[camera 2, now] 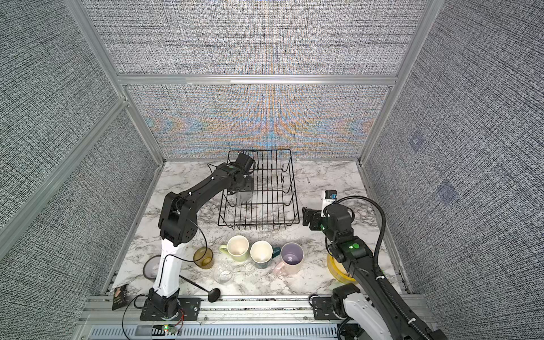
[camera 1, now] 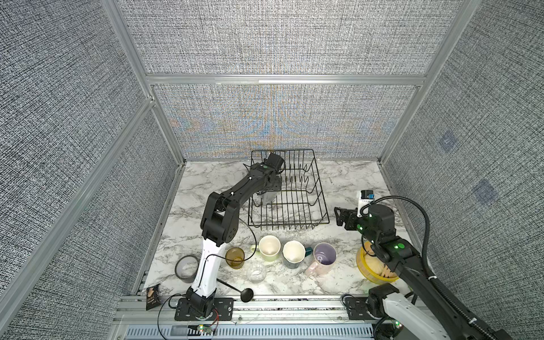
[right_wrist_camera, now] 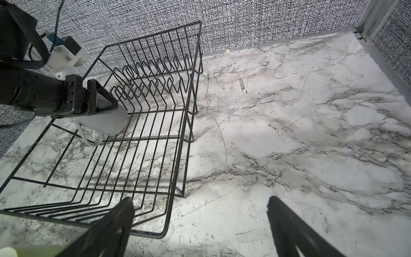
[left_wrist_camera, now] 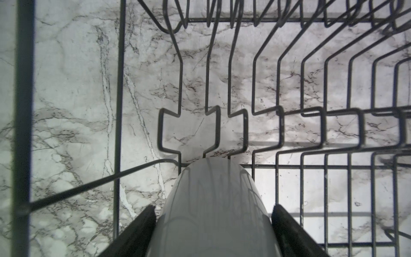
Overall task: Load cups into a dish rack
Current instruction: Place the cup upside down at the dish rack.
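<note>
**Hazards, as judged.** Dish rack (camera 1: 320, 188): light wire frame, free-standing on the worktop (camera 1: 347, 182), closed in around the left gripper (left_wrist_camera: 213, 206). Liable to be dragged or tipped by any snag on the upright prongs (right_wrist_camera: 173, 88) just ahead of that gripper. Pale mug (right_wrist_camera: 111, 121): grasped on its side between both fingers (left_wrist_camera: 142, 229), so likely to roll or wedge across the floor wires (right_wrist_camera: 133, 160) if let go at this tilt. Handle (right_wrist_camera: 89, 138): below the gripper, close to the wires, apt to hook one. Contact impossible to tell.

**Appearance.** Rack: black, rectangular, flared sides, just beside the right gripper (right_wrist_camera: 200, 199), itself spread wide and empty. Mug: smooth glossy pale, base pointing away from the gripper. Waiting cups (camera 1: 293, 253): upright, well apart from both grippers.
</note>
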`<state>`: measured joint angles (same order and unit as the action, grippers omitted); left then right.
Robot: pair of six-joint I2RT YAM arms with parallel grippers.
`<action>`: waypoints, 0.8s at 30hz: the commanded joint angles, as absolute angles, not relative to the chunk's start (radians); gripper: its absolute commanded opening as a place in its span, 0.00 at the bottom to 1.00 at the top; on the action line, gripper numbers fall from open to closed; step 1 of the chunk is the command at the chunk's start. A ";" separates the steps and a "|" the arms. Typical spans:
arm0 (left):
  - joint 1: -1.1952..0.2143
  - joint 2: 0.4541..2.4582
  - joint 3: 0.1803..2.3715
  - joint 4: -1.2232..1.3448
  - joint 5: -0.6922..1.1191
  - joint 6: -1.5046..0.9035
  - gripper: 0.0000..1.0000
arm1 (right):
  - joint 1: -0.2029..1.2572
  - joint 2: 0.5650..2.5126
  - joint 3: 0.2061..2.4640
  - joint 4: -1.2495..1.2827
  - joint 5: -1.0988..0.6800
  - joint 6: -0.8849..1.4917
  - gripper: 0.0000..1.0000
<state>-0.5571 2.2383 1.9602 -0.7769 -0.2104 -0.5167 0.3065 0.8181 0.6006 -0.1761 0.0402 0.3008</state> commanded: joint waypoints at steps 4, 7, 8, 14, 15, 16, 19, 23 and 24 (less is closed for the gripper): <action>-0.570 2.201 1.935 -0.744 -0.180 -0.507 0.96 | 0.306 0.828 0.620 -0.247 0.021 0.307 0.94; -0.575 2.198 1.939 -0.743 -0.161 -0.504 0.96 | 0.307 0.837 0.608 -0.226 0.008 0.310 0.94; -0.576 2.198 1.940 -0.744 -0.157 -0.510 0.96 | 0.306 0.842 0.615 -0.233 0.006 0.313 0.94; -0.576 2.191 1.934 -0.732 -0.150 -0.511 0.94 | 0.307 0.874 0.642 -0.264 -0.025 0.309 0.94; -0.577 2.192 1.936 -0.745 -0.170 -0.519 0.94 | 0.307 0.878 0.644 -0.267 -0.026 0.309 0.93; -0.576 2.191 1.939 -0.759 -0.192 -0.526 0.94 | 0.307 0.881 0.650 -0.279 -0.024 0.310 0.93; -0.575 2.183 1.935 -0.769 -0.230 -0.517 0.94 | 0.307 0.880 0.652 -0.287 -0.033 0.313 0.93; -0.576 2.185 1.937 -0.785 -0.274 -0.528 0.92 | 0.307 0.886 0.639 -0.263 -0.050 0.309 0.90; -0.576 2.184 1.939 -0.794 -0.284 -0.541 0.92 | 0.307 0.888 0.648 -0.272 -0.051 0.311 0.90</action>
<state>-0.5755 2.1925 1.9343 -0.7609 -0.2298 -0.5236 0.3065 0.8856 0.6365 -0.2779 -0.0338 0.3130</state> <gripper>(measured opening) 0.923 0.899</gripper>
